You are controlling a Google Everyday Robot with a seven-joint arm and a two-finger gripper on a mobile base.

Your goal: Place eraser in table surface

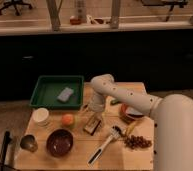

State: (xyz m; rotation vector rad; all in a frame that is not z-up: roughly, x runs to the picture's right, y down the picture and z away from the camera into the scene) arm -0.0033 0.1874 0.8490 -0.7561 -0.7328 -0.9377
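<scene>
The eraser, a small tan-brown striped block, is at the middle of the pale-wood table surface, right of the orange fruit. My gripper reaches down from the white arm directly over the eraser's far end. I cannot tell whether it touches the eraser.
A green tray holding a grey sponge sits at the back left. A white cup, a metal cup, a dark bowl, a brush, a bunch of grapes and a plate are around.
</scene>
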